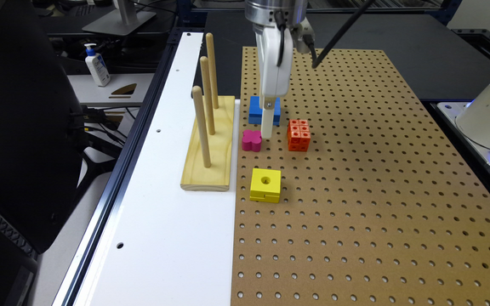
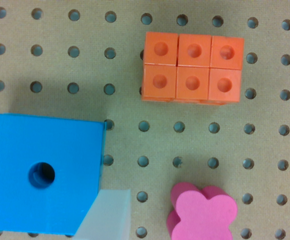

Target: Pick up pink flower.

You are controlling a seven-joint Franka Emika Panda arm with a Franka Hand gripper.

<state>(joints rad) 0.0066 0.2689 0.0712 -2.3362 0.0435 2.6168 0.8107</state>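
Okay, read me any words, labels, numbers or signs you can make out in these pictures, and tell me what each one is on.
No text here can be read.
White pump bottle: a blue label, too small and blurred to read.
White robot base: a yellow triangular warning sign, a symbol with no readable words.
Pink flower, blue block, orange cube, yellow cube: no markings.

A brown pegboard surface [image 1: 355, 191] is seen carrying four blocks: pink flower [image 1: 251, 140] at centre, blue block [image 1: 255, 111] at twelve o'clock, orange cube [image 1: 299, 134] at three, yellow cube [image 1: 265, 185] at six.
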